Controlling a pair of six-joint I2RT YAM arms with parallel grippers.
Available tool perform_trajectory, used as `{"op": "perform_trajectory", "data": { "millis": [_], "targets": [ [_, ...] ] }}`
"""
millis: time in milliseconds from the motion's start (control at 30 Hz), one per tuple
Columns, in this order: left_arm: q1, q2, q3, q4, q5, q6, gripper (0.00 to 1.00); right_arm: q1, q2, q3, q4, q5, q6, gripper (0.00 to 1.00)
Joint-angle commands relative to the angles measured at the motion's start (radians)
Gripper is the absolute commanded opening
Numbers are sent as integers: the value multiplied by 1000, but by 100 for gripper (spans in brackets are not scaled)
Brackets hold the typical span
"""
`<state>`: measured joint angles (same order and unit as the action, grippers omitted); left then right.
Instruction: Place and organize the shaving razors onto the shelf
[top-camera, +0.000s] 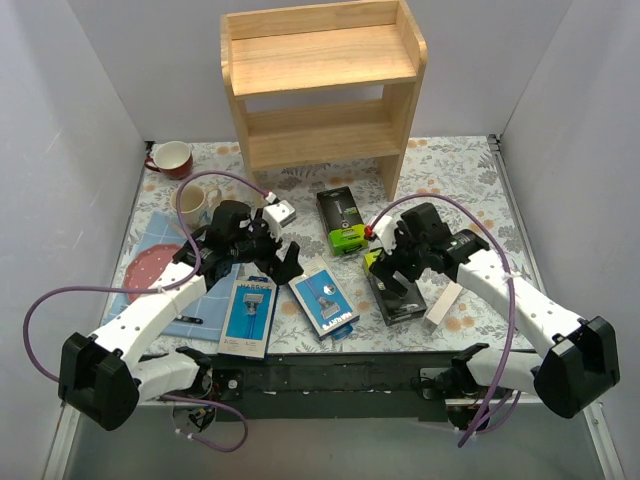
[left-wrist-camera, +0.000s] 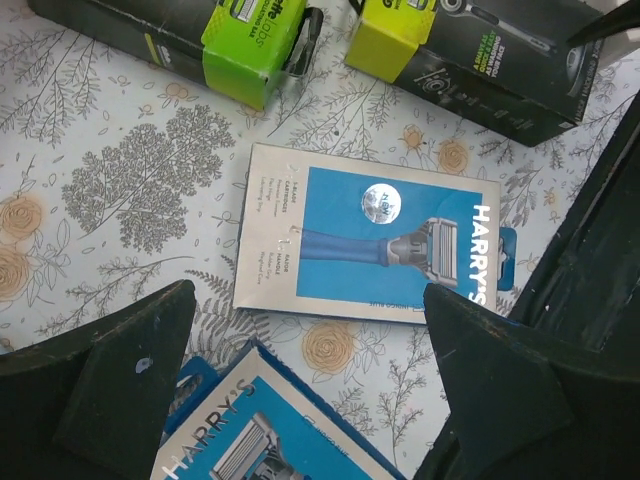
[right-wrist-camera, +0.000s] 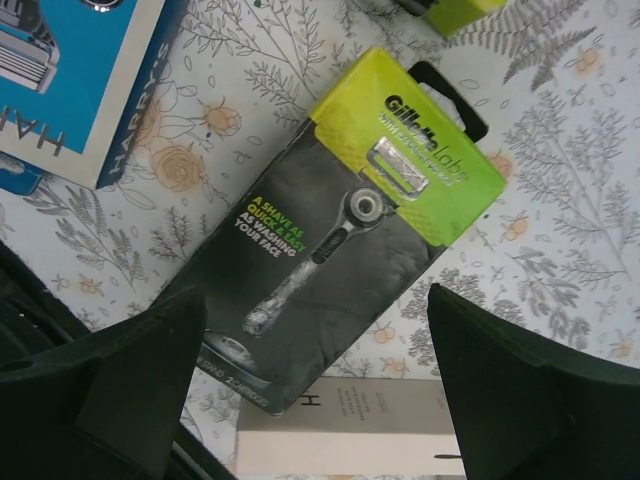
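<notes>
Left hand (left-wrist-camera: 310, 340) and right hand (right-wrist-camera: 322, 378), both spread wide, above floral-print tabletop (top-camera: 452, 180) between pale grey walls (top-camera: 60, 120).

The wood shelf (top-camera: 320, 62) stands upright at the back, w/ 2 levels. The packs lie flat on the table in front of it. A black box (top-camera: 340, 215) w/ a green end lies nearest the shelf. The 2nd black box (top-camera: 402, 303) is to its right, closer to the front. A slim beige box (top-camera: 441, 306) lies just beside that. The left blue pack (top-camera: 249, 315) & right blue pack (top-camera: 324, 303) have razor pics; the right one is tilted.
</notes>
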<state>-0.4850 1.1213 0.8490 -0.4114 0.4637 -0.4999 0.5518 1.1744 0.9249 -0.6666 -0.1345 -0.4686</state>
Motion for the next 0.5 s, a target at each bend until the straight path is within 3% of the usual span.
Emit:
{"op": "perform_trajectory", "data": {
  "millis": [0,167,467],
  "targets": [
    [-15,6,91,-17,41,-23,98,33,37,69,-70,67,180,99],
    [-35,-15,79,3,44,-61,98,34,97,51,-100,39,356,99],
    [-36,-72,45,14,23,-88,98,121,145,25,-91,102,383,99]
  ]
}}
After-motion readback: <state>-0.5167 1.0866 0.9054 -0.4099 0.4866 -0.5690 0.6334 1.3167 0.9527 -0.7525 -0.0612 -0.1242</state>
